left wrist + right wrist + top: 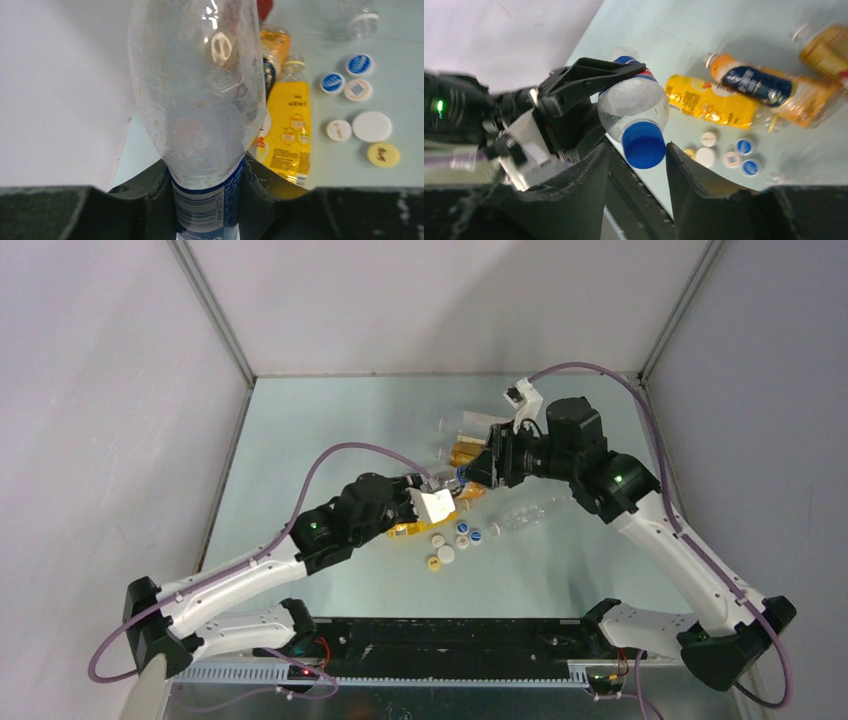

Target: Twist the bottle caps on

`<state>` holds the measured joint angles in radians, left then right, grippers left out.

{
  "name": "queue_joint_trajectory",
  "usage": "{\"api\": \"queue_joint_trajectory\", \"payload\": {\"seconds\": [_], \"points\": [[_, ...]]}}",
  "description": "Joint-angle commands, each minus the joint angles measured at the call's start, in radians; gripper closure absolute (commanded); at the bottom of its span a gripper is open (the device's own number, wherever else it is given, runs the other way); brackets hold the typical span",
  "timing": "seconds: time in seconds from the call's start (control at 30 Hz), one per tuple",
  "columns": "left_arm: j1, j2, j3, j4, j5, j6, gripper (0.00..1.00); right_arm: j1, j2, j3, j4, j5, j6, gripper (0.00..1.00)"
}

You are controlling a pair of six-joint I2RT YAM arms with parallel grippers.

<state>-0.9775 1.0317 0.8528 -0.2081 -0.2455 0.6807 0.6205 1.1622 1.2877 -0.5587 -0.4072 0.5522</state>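
My left gripper (205,166) is shut on the blue-labelled lower part of a clear bottle (197,90) and holds it off the table. In the right wrist view this bottle (634,102) points its blue cap (643,145) toward me. My right gripper (636,146) straddles the cap; the right finger is at its edge and a gap shows at the left finger. Loose bottle caps (372,126) in blue, white and yellow lie on the table (340,430). In the top view the two grippers meet mid-table, left (445,502) and right (478,478).
A yellow bottle (290,125) and an orange bottle with a dark-blue label (754,82) lie beside the caps. A plain clear bottle (525,515) lies to the right of the caps. More bottles (465,452) lie farther back. White walls enclose the table.
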Motion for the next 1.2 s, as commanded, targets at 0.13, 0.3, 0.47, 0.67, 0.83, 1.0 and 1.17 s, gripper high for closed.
{"api": "queue_joint_trajectory", "payload": {"seconds": [0.13, 0.3, 0.47, 0.67, 0.83, 1.0, 1.17], "points": [[0.078, 0.012, 0.129, -0.331, 0.396, -0.011, 0.97, 0.020, -0.136, 0.001, -0.064, -0.209, -0.830, 0.42], [0.099, 0.026, 0.189, -0.440, 0.521, -0.006, 0.96, 0.022, -0.195, -0.055, -0.181, -0.357, -1.297, 0.41], [0.106, 0.050, 0.224, -0.488, 0.603, -0.004, 0.96, 0.025, -0.210, -0.077, -0.197, -0.384, -1.424, 0.41], [0.106, 0.067, 0.242, -0.488, 0.626, -0.008, 0.95, 0.066, -0.200, -0.077, -0.203, -0.382, -1.474, 0.43], [0.106, 0.075, 0.249, -0.482, 0.645, -0.014, 0.95, 0.105, -0.180, -0.077, -0.217, -0.349, -1.492, 0.45], [0.107, 0.071, 0.248, -0.471, 0.640, -0.017, 0.95, 0.118, -0.168, -0.077, -0.236, -0.337, -1.497, 0.47], [0.108, 0.072, 0.247, -0.461, 0.640, -0.020, 0.95, 0.126, -0.159, -0.078, -0.253, -0.312, -1.494, 0.51]]}}
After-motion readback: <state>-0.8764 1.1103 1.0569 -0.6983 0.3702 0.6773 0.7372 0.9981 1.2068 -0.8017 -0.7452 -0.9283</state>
